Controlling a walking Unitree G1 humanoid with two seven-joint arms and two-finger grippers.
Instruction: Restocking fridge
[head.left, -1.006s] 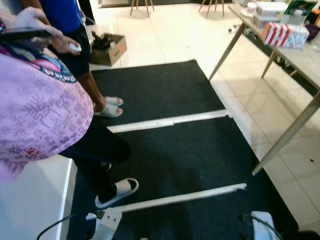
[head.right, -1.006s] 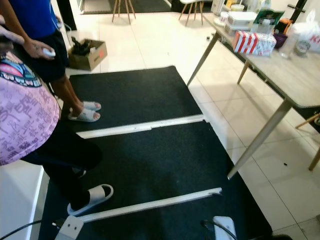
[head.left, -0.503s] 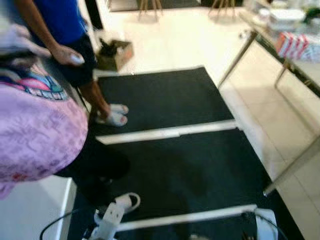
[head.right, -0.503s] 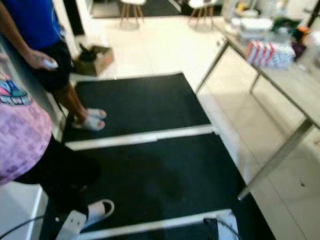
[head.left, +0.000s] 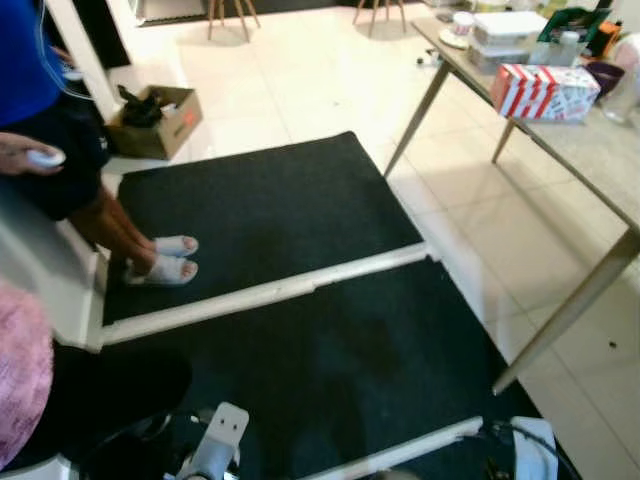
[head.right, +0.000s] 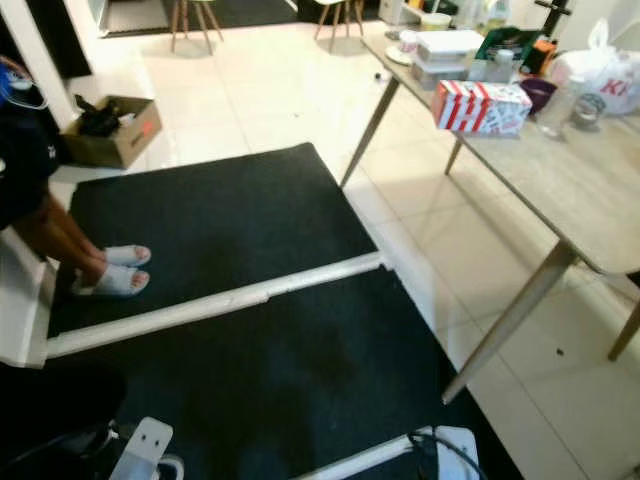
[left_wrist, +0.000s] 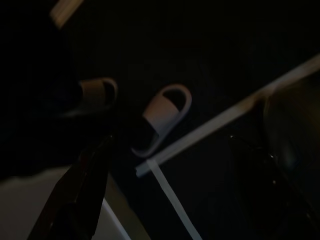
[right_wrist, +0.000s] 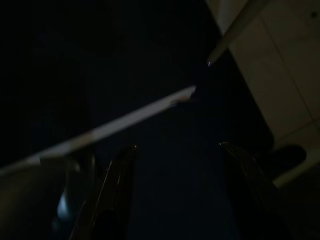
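Floor (head.left: 330, 70): pale tiles, well ahead of both grippers.
Mats (head.left: 300, 330): two black mats on the tiles, under both grippers, parted by a white strip (head.left: 270, 292); a second white strip lies close beneath the jaws.
Table (head.right: 560, 180): grey top on slanted legs, ahead and out to the right gripper's side; one leg comes down just beyond the mat's edge.
Person in dark shorts (head.left: 50, 160): stands ahead of the left gripper on the far mat, in white sandals (head.left: 160, 258), holding a small white thing.
Second person (head.left: 20, 380): pink cloth, close beside the left gripper; their pale sandal (left_wrist: 162, 117) lies just beyond the left fingers.
Cardboard box (head.left: 155, 120): on the tiles, far ahead on the left side.
Striped box (head.right: 480, 105): red and white, on the table with tubs and bottles.
Fridge and stock: I cannot make out either.
Left gripper (left_wrist: 85, 195): hangs low over the mat, dark; both fingers show, set wide apart.
Right gripper (right_wrist: 175, 185): hangs low over the mat; fingers set wide apart, holding nothing.
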